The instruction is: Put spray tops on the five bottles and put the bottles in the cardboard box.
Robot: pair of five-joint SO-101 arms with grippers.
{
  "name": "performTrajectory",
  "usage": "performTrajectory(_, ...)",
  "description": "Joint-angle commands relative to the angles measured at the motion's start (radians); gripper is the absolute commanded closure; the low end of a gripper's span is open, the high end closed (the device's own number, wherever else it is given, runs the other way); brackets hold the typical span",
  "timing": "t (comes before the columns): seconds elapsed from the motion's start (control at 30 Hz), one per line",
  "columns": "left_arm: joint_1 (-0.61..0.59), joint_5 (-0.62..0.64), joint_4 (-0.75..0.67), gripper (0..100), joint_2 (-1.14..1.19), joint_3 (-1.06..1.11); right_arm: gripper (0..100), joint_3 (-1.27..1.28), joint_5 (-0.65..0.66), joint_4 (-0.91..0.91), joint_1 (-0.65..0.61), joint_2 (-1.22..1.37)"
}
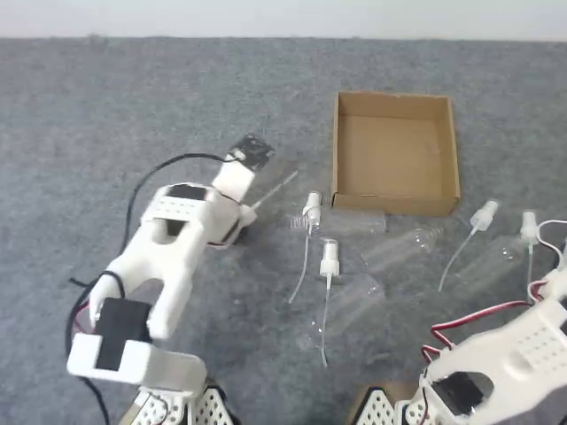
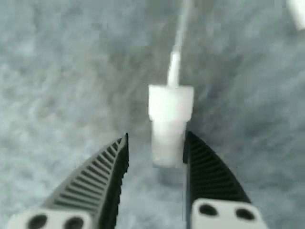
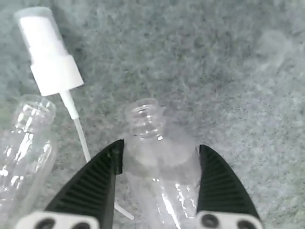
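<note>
Two arms are down on the grey carpeted table point(image 1: 106, 106). The left gripper point(image 2: 156, 137) is low over a spray top point(image 2: 170, 109) that lies flat on the carpet, well to the left of the cardboard box point(image 1: 395, 202). Its jaws stand apart with the white cap between them. One finger point(image 2: 205, 167) sits right against the cap's side and the other is clear of it, so nothing is clamped. The top's thin tube runs away from the gripper.

The right gripper point(image 3: 160, 145) sits astride a clear bottle point(image 3: 159, 176) lying on its side, its open neck pointing away from the wrist. The jaws are part open, one at each shoulder of the bottle and close against it. Whether they press on it I cannot tell. Just beside this bottle lie a second spray top point(image 3: 50, 62), its tube passing behind one finger, and a neighbouring bottle point(image 3: 24, 138).

The box stands open-topped toward the far side. In front of it, between the arms, a third spray top point(image 1: 312, 208) and a fourth spray top point(image 1: 330, 257) lie near an uncapped bottle point(image 1: 403, 248).
</note>
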Motion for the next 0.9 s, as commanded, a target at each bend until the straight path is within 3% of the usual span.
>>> performTrajectory(0.0,-0.071,-0.063,0.008,83,-0.015,-0.048,85.7,-0.06,-0.003,0.008,-0.013,-0.018)
performTrajectory(0.1,-0.087,-0.068,0.011,83,-0.021,-0.061,85.7,-0.06,-0.003,0.008,-0.013,-0.018)
performTrajectory(0.37,-0.078,-0.037,0.204,83,-0.124,-0.283,85.7,-0.06,-0.003,0.008,-0.013,-0.018)
performTrajectory(0.67,0.114,0.037,0.176,83,0.137,-0.483,85.7,-0.06,-0.003,0.008,-0.012,-0.018)
performTrajectory(0.87,0.089,0.074,0.06,83,0.377,-0.607,85.7,-0.06,-0.003,0.008,-0.008,-0.018)
